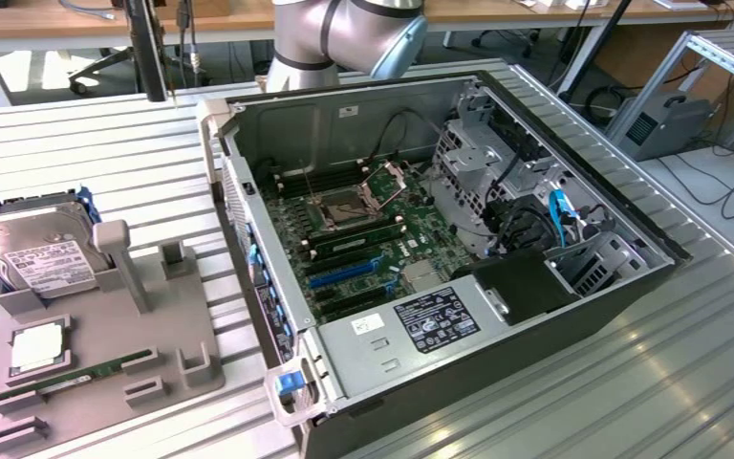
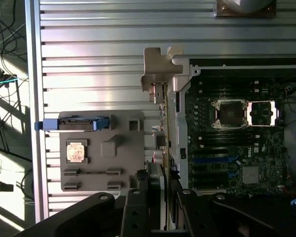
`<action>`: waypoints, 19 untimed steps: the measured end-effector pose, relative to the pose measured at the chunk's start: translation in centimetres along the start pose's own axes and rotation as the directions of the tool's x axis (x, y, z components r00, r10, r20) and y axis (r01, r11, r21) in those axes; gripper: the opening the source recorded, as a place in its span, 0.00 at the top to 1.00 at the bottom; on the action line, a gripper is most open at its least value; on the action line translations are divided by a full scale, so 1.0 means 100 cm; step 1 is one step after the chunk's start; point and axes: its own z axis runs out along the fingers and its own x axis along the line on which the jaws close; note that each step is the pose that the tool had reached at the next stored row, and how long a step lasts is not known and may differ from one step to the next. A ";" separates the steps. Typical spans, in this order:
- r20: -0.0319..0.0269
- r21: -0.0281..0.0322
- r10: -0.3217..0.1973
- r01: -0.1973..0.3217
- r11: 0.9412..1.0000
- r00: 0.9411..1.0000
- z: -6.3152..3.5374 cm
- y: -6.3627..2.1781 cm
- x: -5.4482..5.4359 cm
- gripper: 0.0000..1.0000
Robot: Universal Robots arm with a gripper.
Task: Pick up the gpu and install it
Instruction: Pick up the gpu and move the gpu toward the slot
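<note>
Between the fingers (image 2: pixel 138 207) I see the gpu (image 2: pixel 163 123), gripped edge-on in the wrist view. The fingers are closed narrow on the thin card at one end, and its silver bracket (image 2: pixel 158 66) is at the far end, away from them. The card hangs in the air above the desk (image 2: pixel 89 59). Its edge runs along the side wall of the open computer case (image 2: pixel 180 106), between the grey fixture tray (image 2: pixel 123 163) and the motherboard (image 2: pixel 237 143). It is not yet seated in the board, and the blue slots (image 2: pixel 212 159) lie just beside its line.

On the tray I can make out a processor chip (image 2: pixel 75 150) and, at one edge, a hard drive (image 2: pixel 76 123) in a blue frame.

In the exterior view the case (image 1: pixel 572 316) lies open on the slatted desk (image 1: pixel 622 382), with the processor socket (image 1: pixel 341 206) near the middle of the board and a labelled power supply (image 1: pixel 431 320) at the near end. The tray (image 1: pixel 150 335) sits on the exterior view's left, just beside the case, carrying the hard drive (image 1: pixel 35 253), the chip (image 1: pixel 38 346) and a thin RAM stick (image 1: pixel 80 373). The arm (image 1: pixel 341 33) rises behind the case.
</note>
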 end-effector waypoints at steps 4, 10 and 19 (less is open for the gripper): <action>0.000 0.001 0.000 0.000 1.000 1.000 0.0008 -0.0036 0.000 0.73; 0.000 0.007 0.000 0.000 1.000 1.000 0.0016 -0.0075 0.000 0.73; 0.000 0.007 0.000 0.000 1.000 1.000 0.0032 -0.0084 -0.001 0.73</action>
